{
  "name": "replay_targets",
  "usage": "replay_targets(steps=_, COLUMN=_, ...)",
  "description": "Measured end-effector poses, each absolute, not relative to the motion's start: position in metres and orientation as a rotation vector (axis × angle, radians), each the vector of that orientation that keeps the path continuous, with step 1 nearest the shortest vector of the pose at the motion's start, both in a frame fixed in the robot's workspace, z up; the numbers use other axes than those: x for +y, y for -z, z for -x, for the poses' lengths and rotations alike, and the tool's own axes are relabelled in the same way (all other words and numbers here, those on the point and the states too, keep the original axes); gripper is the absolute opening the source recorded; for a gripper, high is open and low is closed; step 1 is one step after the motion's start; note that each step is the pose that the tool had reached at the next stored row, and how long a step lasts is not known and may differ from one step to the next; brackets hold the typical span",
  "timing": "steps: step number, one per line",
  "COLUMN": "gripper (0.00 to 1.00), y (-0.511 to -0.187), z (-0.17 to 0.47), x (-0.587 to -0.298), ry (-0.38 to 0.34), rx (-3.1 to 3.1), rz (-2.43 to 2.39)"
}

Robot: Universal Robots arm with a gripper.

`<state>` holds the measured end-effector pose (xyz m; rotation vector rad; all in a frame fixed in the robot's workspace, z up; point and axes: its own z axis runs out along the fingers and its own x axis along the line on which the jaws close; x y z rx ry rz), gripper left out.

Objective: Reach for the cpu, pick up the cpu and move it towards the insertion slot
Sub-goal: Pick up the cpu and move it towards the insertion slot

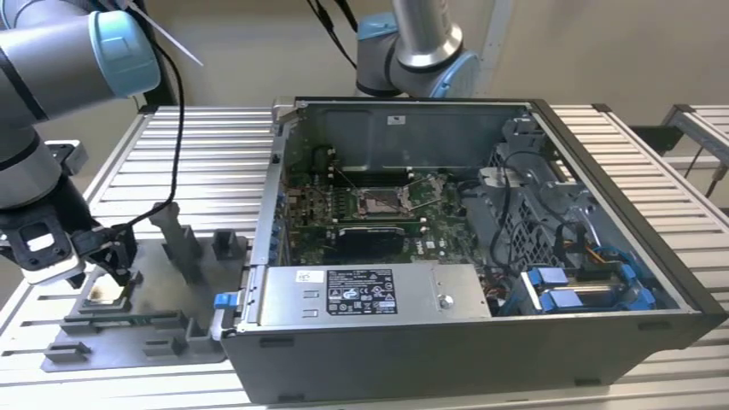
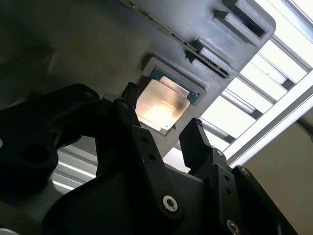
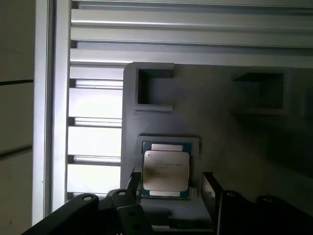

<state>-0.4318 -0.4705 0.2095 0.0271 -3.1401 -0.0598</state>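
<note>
Cpu (image 3: 165,170) in grey fixture (image 3: 244,147) (beside computer case (image 1: 456,359)), gripper (image 3: 170,176) astride — spread

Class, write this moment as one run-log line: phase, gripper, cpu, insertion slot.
phase: reach | gripper: open, straddling cpu | cpu: in grey fixture, not lifted | insertion slot: in open case, apart from gripper

A silvery bench of ribbed aluminium profiles (image 1: 205,162) takes most of the exterior view, and its long profiles lie side by side with narrow dark grooves between them. Behind it stands a plain beige wall (image 1: 251,51), evenly lit. At the exterior view's right, a second ribbed metal bench (image 1: 704,128) stands apart. In the first wrist view the bench slats (image 3: 95,142) shine bright white.
</note>
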Motion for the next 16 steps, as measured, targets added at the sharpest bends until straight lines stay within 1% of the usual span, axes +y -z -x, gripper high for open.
replay_targets(steps=16, gripper=1.00, y=-0.193, z=0.436, x=-0.469, ry=0.060, rx=-3.140, rz=-0.005)
